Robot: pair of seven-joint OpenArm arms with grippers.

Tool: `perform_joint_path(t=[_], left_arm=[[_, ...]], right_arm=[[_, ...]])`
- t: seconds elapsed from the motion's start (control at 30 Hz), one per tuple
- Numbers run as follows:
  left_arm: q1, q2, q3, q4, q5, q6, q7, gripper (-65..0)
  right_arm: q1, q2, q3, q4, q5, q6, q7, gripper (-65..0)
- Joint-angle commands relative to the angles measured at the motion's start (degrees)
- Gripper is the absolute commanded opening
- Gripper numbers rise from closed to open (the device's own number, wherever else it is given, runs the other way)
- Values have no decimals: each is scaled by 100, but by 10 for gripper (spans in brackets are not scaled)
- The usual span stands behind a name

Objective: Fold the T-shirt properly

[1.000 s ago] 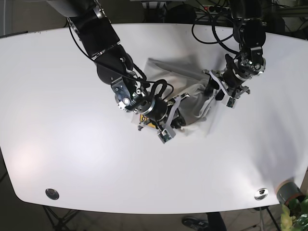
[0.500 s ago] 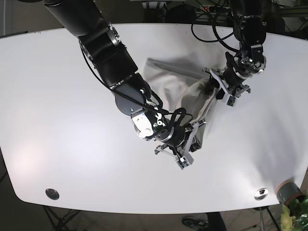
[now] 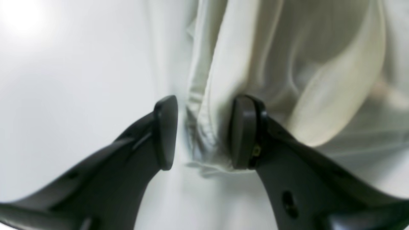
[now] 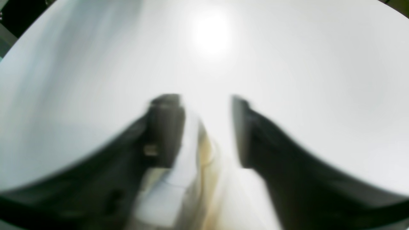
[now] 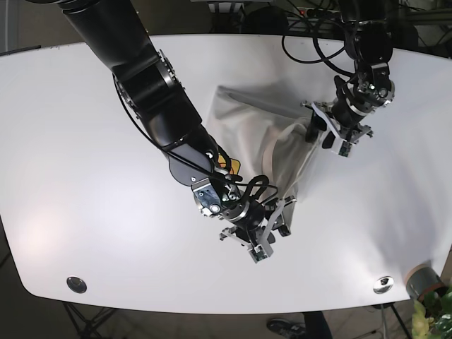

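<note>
The cream-white T-shirt (image 5: 258,131) lies bunched on the white table (image 5: 85,141), pulled out between my two grippers. My left gripper (image 5: 319,131) is at the shirt's right edge. In the left wrist view (image 3: 204,131) a gathered fold of the shirt (image 3: 220,95) sits between its dark fingers (image 3: 244,131). My right gripper (image 5: 277,224) is at the shirt's lower tip, toward the table's front. The right wrist view is blurred. There the gripper (image 4: 206,131) has cloth (image 4: 195,153) running between its fingers, against the left one (image 4: 166,127).
A small yellow-orange patch (image 5: 227,167) shows beside the right arm. Two metal discs (image 5: 76,284) (image 5: 383,284) sit near the table's front edge. A grey pot with a plant (image 5: 424,281) stands off the front right corner. Cables hang behind the table.
My right gripper has moved down and to the right, toward the table's front, dragging the shirt's lower tip with it. My left gripper has stayed nearly in place.
</note>
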Motion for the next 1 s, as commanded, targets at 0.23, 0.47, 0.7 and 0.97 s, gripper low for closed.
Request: perform_joint_path(t=[0.23,0.47,0.7,0.97], left_arm=[[-236,-88,-315,672,-81,-9,-132,-406],[-614,-96,-1150,540,-54,-9,-124,-406],[-675,-395,-1168,487,-89,-9,96,-406],[-631,-378,-790,558,-89,-9,96,-406]], right_arm=[[-56,104,55,924,1461,2,-122,-11],[-680,755,64,2533,1839,2,-755,-11],[-1339,1335,64,3333,2067,2,-984,-178],[-1365,1221,29,2568,2032,2,-957,-487]])
